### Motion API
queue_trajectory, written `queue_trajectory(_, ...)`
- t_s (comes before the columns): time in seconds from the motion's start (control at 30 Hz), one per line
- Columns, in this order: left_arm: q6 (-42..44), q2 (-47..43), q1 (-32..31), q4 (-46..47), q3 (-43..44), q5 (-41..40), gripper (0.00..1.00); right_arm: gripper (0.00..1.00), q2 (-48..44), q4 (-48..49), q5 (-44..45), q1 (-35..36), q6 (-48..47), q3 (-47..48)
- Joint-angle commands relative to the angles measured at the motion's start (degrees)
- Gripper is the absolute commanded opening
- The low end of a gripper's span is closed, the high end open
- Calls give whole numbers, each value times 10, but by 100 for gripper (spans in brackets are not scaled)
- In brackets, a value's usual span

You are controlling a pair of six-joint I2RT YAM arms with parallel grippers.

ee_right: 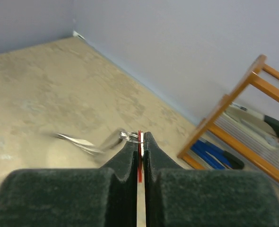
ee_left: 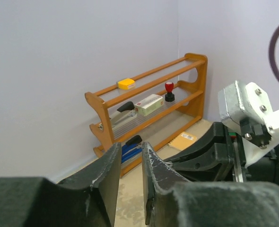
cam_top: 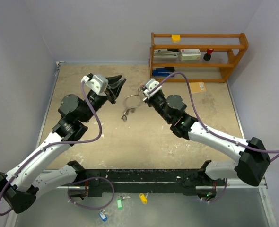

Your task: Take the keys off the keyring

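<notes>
While the right hand [ee_right: 139, 140] pinches the red-tagged key [ee_right: 140, 163], the keyring [ee_right: 130, 137] hangs just beyond.

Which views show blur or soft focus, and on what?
Right wrist: the silver metal keys by the right gripper are motion-smeared, the red key tag it pinches sharp, the orange wooden rack soft. Left wrist: the purple cable at top right is defocused, the rack crisp. Top external: even light, no glare, soft shadows.

no readable text anywhere, print on white box [ee_left: 149, 104] too small, sticker on tan packet [ee_left: 183, 140] blurred
</notes>
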Motion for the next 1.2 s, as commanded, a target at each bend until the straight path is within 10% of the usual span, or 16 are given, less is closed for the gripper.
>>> queue_trajectory(0.0, -2, -17, -4, 18, -14, -31, 25, 0, -54, -43, 90, 0, -58, 51)
queue_trajectory(1.17, -103, 77, -4, 228, -69, 55, 57, 0, -100, -191, 19, 3, -109, 154)
